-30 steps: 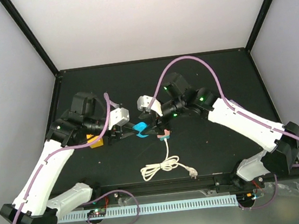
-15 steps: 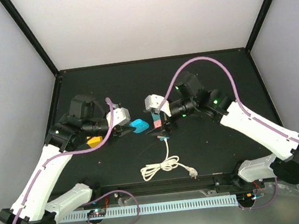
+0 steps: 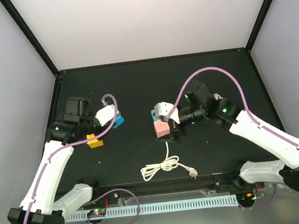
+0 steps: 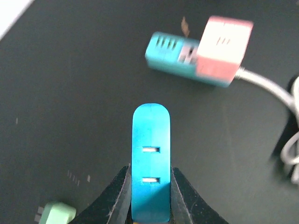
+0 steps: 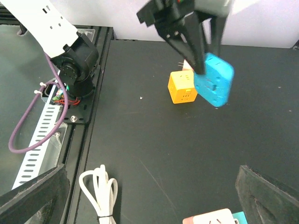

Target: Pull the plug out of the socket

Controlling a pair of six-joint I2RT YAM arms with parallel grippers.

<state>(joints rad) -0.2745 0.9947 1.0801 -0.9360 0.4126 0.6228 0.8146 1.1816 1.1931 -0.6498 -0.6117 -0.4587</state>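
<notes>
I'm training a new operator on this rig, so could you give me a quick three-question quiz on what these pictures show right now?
1. True or false: the blue plug is joined to the pink socket.
2. The left claw is: A) open and holding nothing, B) shut on the plug, C) out of every view.
3. In the right wrist view, what colour is the cube beside the held plug?

Key: 1 false; 2 B; 3 yellow.
</notes>
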